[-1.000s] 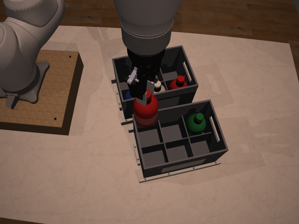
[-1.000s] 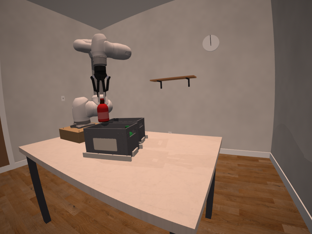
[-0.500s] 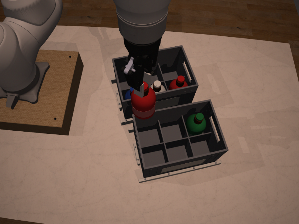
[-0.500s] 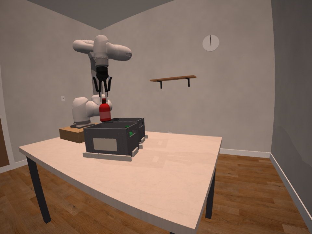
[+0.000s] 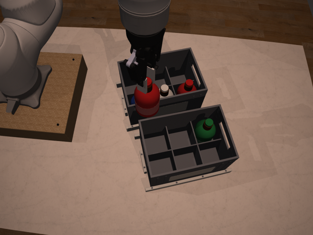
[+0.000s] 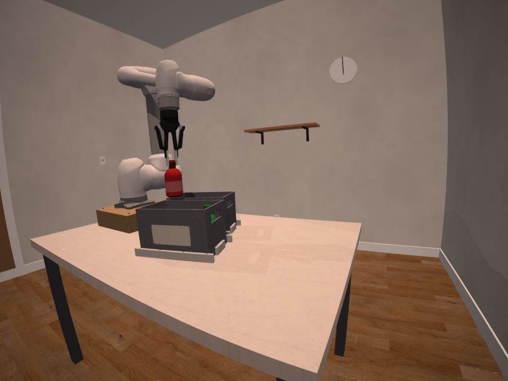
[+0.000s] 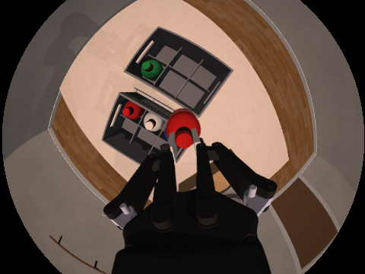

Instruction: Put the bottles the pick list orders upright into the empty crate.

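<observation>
Pincer [image 5: 146, 75] [image 6: 171, 157] [image 7: 184, 137] gripping red bottle [image 5: 147, 101] [image 6: 173, 183] [image 7: 183, 123] by its neck, long axis vertical, cap up

Blue bottle [image 5: 132, 99] [image 7: 166, 134]: mostly hidden from us.
White bottle [image 5: 165, 92]: lower body hidden behind crate wall.
Clock [image 6: 343, 70]: numerals, if any, too small for us.

Two crates [image 5: 190, 174] [image 6: 172, 229] [image 7: 213, 100]; two red bottles [image 5: 147, 97] [image 6: 173, 182] [image 7: 182, 123], one green [image 5: 205, 131] [image 7: 151, 70], one white [image 5: 165, 92] [image 7: 153, 122], one blue [image 5: 132, 100]; one claw [image 5: 149, 78] [image 6: 171, 160] [image 7: 184, 137].
</observation>
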Motion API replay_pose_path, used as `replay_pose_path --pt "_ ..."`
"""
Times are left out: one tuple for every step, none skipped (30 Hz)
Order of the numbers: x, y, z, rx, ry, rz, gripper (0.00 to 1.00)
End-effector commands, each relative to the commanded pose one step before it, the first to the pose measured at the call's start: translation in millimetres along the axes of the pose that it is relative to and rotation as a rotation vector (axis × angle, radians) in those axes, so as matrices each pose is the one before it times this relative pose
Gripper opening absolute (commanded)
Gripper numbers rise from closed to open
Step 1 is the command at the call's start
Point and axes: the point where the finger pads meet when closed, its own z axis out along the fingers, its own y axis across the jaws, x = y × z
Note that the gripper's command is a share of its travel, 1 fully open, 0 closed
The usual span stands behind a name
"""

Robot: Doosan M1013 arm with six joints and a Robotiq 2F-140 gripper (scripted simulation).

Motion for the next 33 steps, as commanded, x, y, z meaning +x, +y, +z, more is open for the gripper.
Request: replay_pose_path --pt "-3.15 -2.68 -0.09 0.00014 0.00006 -0.00005 0.00" --pt "-1.53 -1.28 0.00 0.00000 0.00000 0.00000 0.00" --pt "-1.53 -1.28 0.00 0.00000 0.00000 0.00000 0.00" --pt "-1.53 -1.28 0.00 0.00000 0.00000 0.00000 0.00" --pt "-1.53 -1.28 0.00 0.00000 0.00000 0.00000 0.00" --pt "-1.53 -1.28 0.00 0.00000 0.00000 0.00000 0.00" --pt "-1.53 -1.28 0.00 0.00000 0.00000 0.00000 0.00" --pt "-1.53 -1.28 0.00 0.00000 0.00000 0.00000 0.00" --pt "-1.53 -1.28 0.00 0.00000 0.00000 0.00000 0.00" --pt "-1.53 -1.28 0.00 0.00000 0.00000 0.00000 0.00" --pt "-1.53 -1.28 0.00 0.00000 0.00000 0.00000 0.00" --pt "-1.53 -1.28 0.00 0.00000 0.00000 0.00000 0.00" --pt "-1.53 -1.28 0.00 0.00000 0.00000 0.00000 0.00" --pt "-1.53 -1.28 0.00 0.00000 0.00000 0.00000 0.00" --pt "0.00 0.00 0.00 0.00000 0.00000 0.00000 0.00" --pt "0.00 0.00 0.00 0.00000 0.00000 0.00000 0.00" --pt "-1.53 -1.28 0.00 0.00000 0.00000 0.00000 0.00" --pt "-1.53 -1.28 0.00 0.00000 0.00000 0.00000 0.00" --pt "-1.53 -1.28 0.00 0.00000 0.00000 0.00000 0.00" --pt "-1.53 -1.28 0.00 0.00000 0.00000 0.00000 0.00" --pt "-1.53 -1.28 0.00 0.00000 0.00000 0.00000 0.00" --pt "-1.53 -1.28 0.00 0.00000 0.00000 0.00000 0.00" --pt "-1.53 -1.28 0.00 0.00000 0.00000 0.00000 0.00" --pt "-1.53 -1.28 0.00 0.00000 0.00000 0.00000 0.00" --pt "-1.53 -1.28 0.00 0.00000 0.00000 0.00000 0.00" --pt "-1.53 -1.28 0.00 0.00000 0.00000 0.00000 0.00" --pt "-1.53 -1.28 0.00 0.00000 0.00000 0.00000 0.00" --pt "-1.53 -1.28 0.00 0.00000 0.00000 0.00000 0.00" --pt "-1.53 -1.28 0.00 0.00000 0.00000 0.00000 0.00" --pt "-1.53 -1.28 0.00 0.00000 0.00000 0.00000 0.00" --pt "-1.53 -1.28 0.00 0.00000 0.00000 0.00000 0.00" --pt "0.00 0.00 0.00 0.00000 0.00000 0.00000 0.00" --pt "0.00 0.00 0.00 0.00000 0.00000 0.00000 0.00"
